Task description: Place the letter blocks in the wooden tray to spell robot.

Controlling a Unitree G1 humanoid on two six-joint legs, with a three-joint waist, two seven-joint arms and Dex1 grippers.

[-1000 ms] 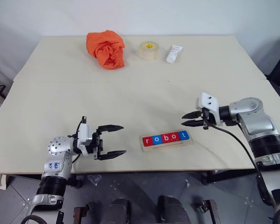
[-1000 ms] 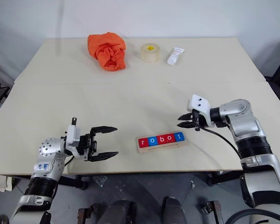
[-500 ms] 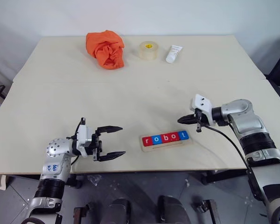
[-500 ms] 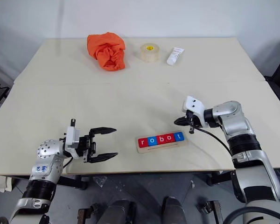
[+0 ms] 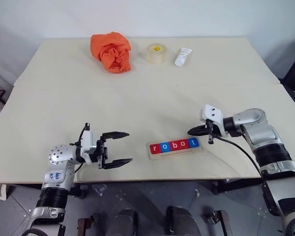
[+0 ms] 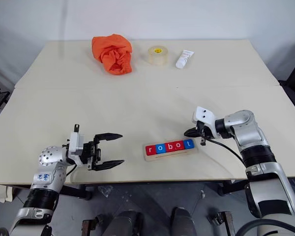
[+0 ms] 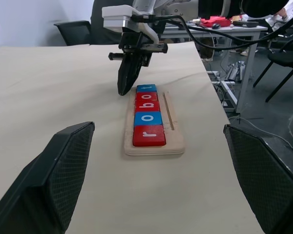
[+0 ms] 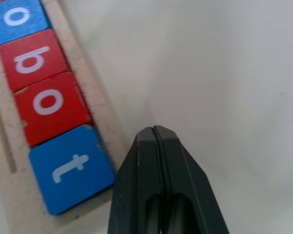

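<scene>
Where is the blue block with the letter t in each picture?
Left eye view: blue t block, right end of the row.
Right eye view: same end.
Left wrist view: far end.
Right wrist view: beside the fingers.
Shared landmark: the shut right gripper beside it.

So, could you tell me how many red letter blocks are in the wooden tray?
3: the r at the tray's left end, the b in the middle, and the o beside the blue t.
</scene>
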